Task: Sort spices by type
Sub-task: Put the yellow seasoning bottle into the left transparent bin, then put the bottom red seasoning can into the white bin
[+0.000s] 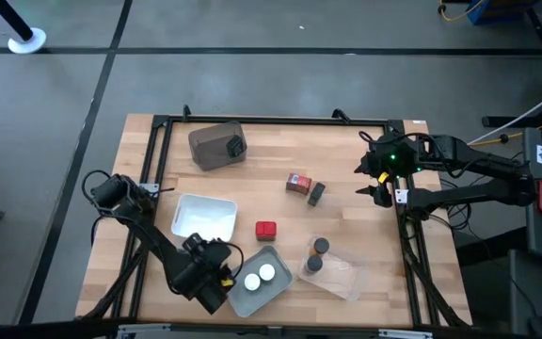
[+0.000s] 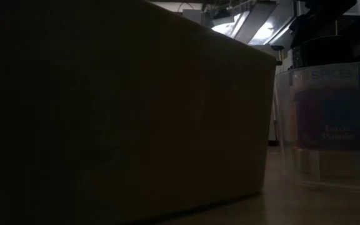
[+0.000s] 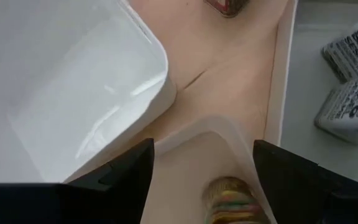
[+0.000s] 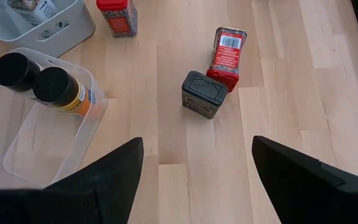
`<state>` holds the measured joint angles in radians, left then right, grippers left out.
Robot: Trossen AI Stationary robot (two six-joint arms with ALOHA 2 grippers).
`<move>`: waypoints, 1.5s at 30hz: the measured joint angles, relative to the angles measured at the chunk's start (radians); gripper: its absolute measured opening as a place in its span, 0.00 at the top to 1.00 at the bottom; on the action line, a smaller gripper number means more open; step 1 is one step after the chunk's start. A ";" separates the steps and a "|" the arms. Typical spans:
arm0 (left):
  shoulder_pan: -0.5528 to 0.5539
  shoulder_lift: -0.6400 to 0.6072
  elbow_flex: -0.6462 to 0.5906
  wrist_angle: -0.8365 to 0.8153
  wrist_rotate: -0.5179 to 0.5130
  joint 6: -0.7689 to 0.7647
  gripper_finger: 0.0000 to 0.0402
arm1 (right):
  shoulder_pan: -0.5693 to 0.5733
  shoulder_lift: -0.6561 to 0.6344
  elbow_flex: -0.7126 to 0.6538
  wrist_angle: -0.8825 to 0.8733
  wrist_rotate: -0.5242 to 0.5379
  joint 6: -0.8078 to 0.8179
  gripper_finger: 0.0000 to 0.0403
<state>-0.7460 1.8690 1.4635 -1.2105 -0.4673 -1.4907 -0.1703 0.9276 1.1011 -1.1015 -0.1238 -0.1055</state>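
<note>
My left gripper (image 1: 216, 275) (image 3: 202, 155) is open at the near edge, between the white tray (image 1: 203, 217) and the grey tray (image 1: 263, 292). Its fingers stand on either side of a small pale tray (image 3: 235, 140), in which a jar with a yellowish top (image 3: 232, 198) lies. Two white-lidded jars (image 1: 260, 276) stand in the grey tray. Two dark-lidded jars (image 1: 316, 255) (image 4: 37, 78) stand in the clear tray (image 1: 339, 273). One red box (image 1: 265, 230) stands upright. Another red box (image 1: 298, 183) (image 4: 227, 53) lies beside a black box (image 1: 316, 193) (image 4: 202, 93). My right gripper (image 1: 373, 179) (image 4: 197, 146) hovers open at the right edge.
The brown tub (image 1: 217, 144) sits at the far left of the table. A black frame (image 1: 271, 120) runs round the tabletop. Bare wood shows between the lying boxes and my right gripper. In the low view a dark tray wall (image 2: 124, 112) fills most of the picture, with the clear tray (image 2: 330, 125) beside it.
</note>
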 joint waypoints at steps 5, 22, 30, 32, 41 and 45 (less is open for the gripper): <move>-0.001 0.000 0.000 0.000 0.020 0.028 0.37 | 0.000 0.000 0.000 0.000 0.000 0.000 0.25; 0.142 -0.094 0.003 0.014 0.018 0.322 0.37 | 0.000 0.000 0.000 0.000 0.000 0.000 0.25; 0.290 -0.071 0.003 0.244 0.012 0.771 0.37 | 0.000 0.000 0.000 0.000 0.000 0.000 0.25; 0.325 -0.063 0.003 0.295 0.014 0.873 0.37 | 0.000 0.000 0.000 0.001 0.000 0.000 0.25; 0.461 -0.052 0.003 0.342 0.116 1.058 0.37 | 0.000 0.000 0.000 0.001 0.000 0.000 0.25; 0.488 -0.052 -0.002 0.399 0.187 1.118 0.37 | 0.000 0.000 0.000 0.001 0.000 0.000 0.25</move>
<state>-0.2582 1.8168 1.4614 -0.8115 -0.2805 -0.3724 -0.1699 0.9276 1.1011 -1.1007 -0.1238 -0.1055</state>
